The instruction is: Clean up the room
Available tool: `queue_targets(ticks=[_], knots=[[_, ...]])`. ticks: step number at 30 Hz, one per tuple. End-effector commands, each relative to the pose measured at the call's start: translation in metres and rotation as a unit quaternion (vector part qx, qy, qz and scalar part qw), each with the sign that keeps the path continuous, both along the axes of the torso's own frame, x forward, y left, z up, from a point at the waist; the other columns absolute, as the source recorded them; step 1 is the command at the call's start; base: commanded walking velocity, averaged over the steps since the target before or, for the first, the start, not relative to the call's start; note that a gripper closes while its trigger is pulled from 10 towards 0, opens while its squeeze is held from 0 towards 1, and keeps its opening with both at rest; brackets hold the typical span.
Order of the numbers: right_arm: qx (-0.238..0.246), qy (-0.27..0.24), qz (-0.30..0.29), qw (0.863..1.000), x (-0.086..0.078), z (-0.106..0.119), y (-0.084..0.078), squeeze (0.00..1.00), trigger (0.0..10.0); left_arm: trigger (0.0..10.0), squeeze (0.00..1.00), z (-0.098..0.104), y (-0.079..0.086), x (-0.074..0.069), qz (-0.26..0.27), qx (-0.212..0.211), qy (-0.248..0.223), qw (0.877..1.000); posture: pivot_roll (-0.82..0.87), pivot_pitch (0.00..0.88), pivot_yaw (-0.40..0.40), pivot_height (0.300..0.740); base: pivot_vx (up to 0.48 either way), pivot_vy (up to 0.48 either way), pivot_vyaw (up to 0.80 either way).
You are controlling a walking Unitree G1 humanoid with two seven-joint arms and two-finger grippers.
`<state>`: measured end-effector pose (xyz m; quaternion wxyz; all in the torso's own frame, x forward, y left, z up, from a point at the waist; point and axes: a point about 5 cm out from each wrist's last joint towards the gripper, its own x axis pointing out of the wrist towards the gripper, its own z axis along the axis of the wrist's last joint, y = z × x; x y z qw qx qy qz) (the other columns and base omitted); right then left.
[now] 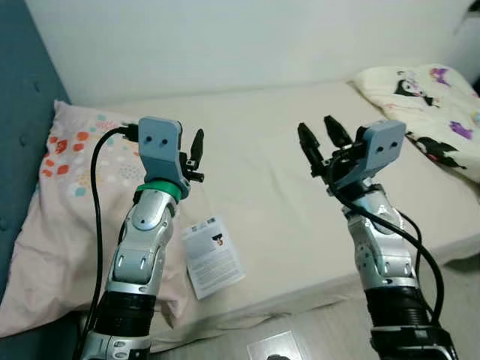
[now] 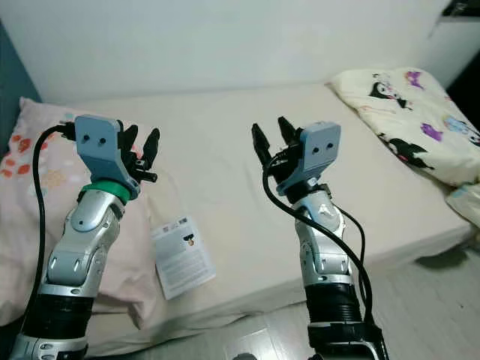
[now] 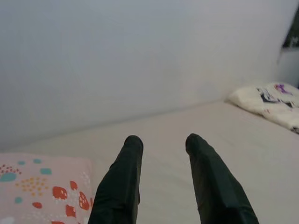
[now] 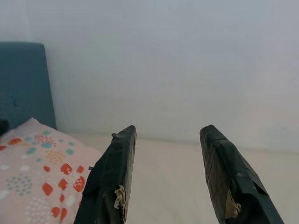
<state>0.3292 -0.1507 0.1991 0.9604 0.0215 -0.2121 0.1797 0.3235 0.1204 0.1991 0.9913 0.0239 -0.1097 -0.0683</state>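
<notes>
On beige bed [image 1: 262,150], spotted pillow [image 1: 67,225], white wall [image 1: 225,37]

We can read no text anywhere. The one printed thing is a white leaflet [image 1: 213,255] lying on the bed's [image 1: 270,187] near edge, just right of the pink patterned pillow [image 1: 60,225]. It carries grey lines of print and a small dark and red figure at its upper right, but the letters are too small for us to make out. The far-right blanket [image 2: 405,112] shows cartoon figures, with no words we can read.
</notes>
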Motion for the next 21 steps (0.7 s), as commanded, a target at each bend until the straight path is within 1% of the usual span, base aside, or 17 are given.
queue_targets(ticks=[1,3,7,10,21], knots=[[0.001,0.017,0.008,1.0,-0.001,-0.008,0.002,0.0,10.0,10.0,0.0,-0.008,-0.002,-0.002,-0.006,0.02,0.005,1.0,-0.08,0.0,-0.022,0.74,0.0,0.0,0.0],[0.005,0.021,0.019,1.0,-0.001,-0.011,0.008,0.0,10.0,10.0,0.0,-0.01,-0.001,-0.004,-0.008,0.028,0.006,1.0,-0.08,0.0,-0.02,0.74,0.0,0.0,0.0],[0.006,0.022,0.022,0.999,-0.001,-0.011,0.009,0.0,10.0,10.0,0.0,-0.01,-0.001,-0.004,-0.007,0.027,0.007,1.0,-0.08,0.0,-0.017,0.74,0.0,0.0,0.0],[0.008,0.025,0.033,0.999,-0.001,-0.013,0.014,0.0,10.0,10.0,0.0,-0.011,-0.001,-0.004,-0.01,0.024,0.012,1.0,-0.07,0.0,-0.015,0.74,0.0,0.0,0.0],[0.012,0.032,0.056,0.998,-0.003,-0.018,0.027,0.0,10.0,10.0,0.0,-0.023,0.001,-0.007,-0.016,0.036,0.027,0.999,-0.07,0.0,-0.013,0.74,0.0,0.0,0.0]])
